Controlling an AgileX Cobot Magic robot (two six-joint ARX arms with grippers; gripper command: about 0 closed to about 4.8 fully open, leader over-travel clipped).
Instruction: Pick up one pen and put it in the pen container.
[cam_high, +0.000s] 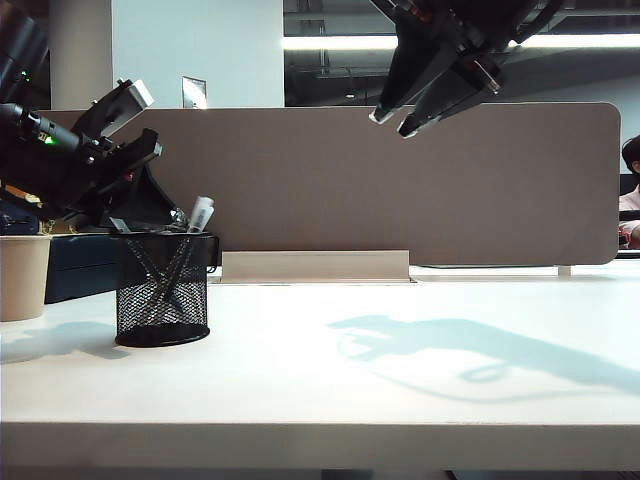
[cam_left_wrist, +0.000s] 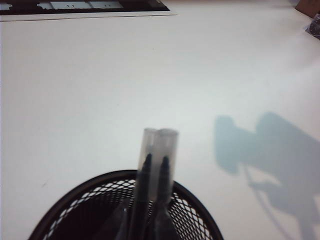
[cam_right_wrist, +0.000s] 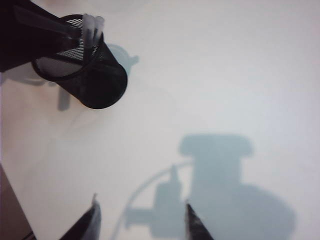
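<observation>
At far left a beige cup (cam_high: 22, 277) stands on the counter (cam_high: 330, 380). Next to it the left claw (cam_high: 150, 205) hangs just over the rim of the one mesh container (cam_high: 162, 290); its jaws are slightly parted. Two pens (cam_left_wrist: 159, 172) stand inside, capped tips side by side, right below that claw. The right claw (cam_high: 392, 122) hovers high and well to the right, open, holding nothing.
</observation>
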